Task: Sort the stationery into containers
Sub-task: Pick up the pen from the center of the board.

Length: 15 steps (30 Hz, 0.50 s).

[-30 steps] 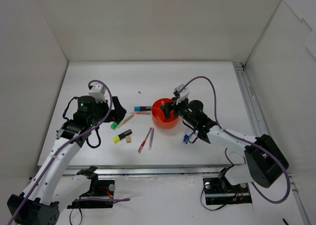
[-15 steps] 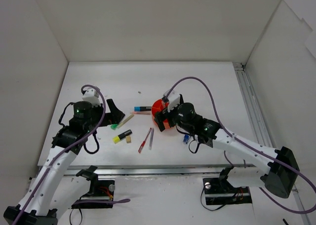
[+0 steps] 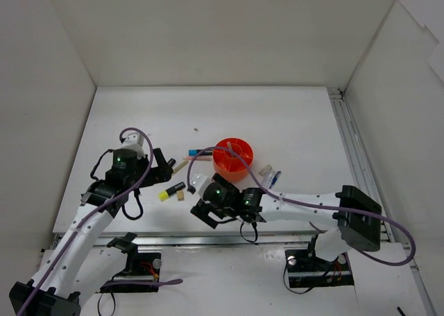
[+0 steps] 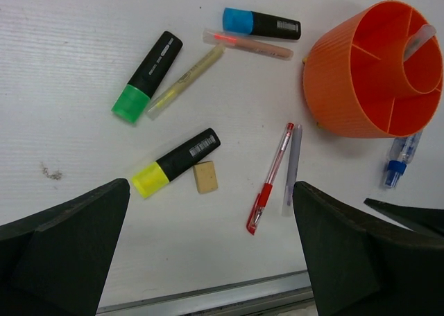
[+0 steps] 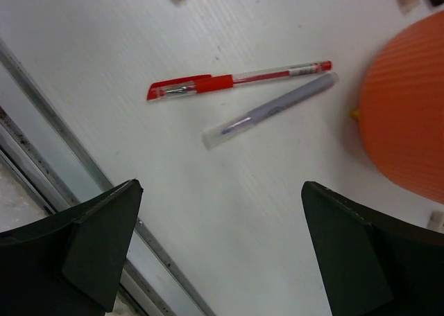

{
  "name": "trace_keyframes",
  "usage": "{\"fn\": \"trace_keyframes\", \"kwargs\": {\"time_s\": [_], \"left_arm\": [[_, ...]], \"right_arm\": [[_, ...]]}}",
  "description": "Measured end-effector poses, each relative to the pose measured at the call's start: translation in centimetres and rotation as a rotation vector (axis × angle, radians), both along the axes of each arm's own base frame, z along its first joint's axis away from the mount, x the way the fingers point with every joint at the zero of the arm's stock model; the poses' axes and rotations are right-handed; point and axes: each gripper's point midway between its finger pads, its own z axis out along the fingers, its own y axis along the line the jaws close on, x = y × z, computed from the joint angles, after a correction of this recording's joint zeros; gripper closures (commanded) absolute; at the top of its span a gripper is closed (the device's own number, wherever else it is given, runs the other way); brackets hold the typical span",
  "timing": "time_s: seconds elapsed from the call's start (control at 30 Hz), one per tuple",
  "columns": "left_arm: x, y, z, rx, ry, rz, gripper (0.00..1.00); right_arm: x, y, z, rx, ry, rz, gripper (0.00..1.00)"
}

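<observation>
The right hand [image 5: 220, 205] is spread wide and holds nothing. It hangs over the bench [image 5: 104, 25] on the near left side of the tub [image 5: 409, 115]. Two thin things lie flat there, side by side: a red pen [image 5: 236, 82] and a grey pen [image 5: 270, 109]. One end of each points at the tub, and the grey one comes closest to it. Both pens lie a little past the tips of the right hand's fingers, not yet between them. Their long way runs almost from one finger to the other. I think the hand must reach on a bit and twist about a quarter turn, so its fingers can shut across a pen's thin side. The pens lie close together, so it could catch both or push one away. The left hand [image 4: 208, 212] is spread wide too, and empty. It is farther left of the tub, nearer the green highlighter [image 4: 147, 76], the yellow highlighter [image 4: 177, 162] and the eraser [image 4: 205, 177]. So the right hand looks like the one to take a pen. The tub is close by, so the carry should be short.
</observation>
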Motion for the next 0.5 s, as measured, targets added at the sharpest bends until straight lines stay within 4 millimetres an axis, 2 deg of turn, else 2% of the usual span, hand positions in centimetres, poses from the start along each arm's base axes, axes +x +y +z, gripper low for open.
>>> {"fn": "trace_keyframes", "kwargs": {"time_s": [0.13, 0.23, 0.4, 0.5], "left_arm": [[-0.2, 0.3, -1.1, 0.02, 0.041, 0.015, 0.0], [-0.3, 0.5, -1.7, 0.024, 0.057, 0.029, 0.0], [-0.8, 0.7, -3.0, 0.029, 0.09, 0.037, 0.0], [-1.0, 0.7, -3.3, 0.03, 0.102, 0.04, 0.0]], "right_arm": [[-1.6, 2.2, -2.0, -0.094, -0.015, 0.1, 0.02], [-1.8, 3.6, -2.7, -0.14, -0.038, 0.163, 0.02], [-0.9, 3.5, -3.9, -0.211, -0.068, 0.182, 0.02], [-0.5, 3.2, -4.0, -0.208, -0.061, 0.154, 0.02]]}}
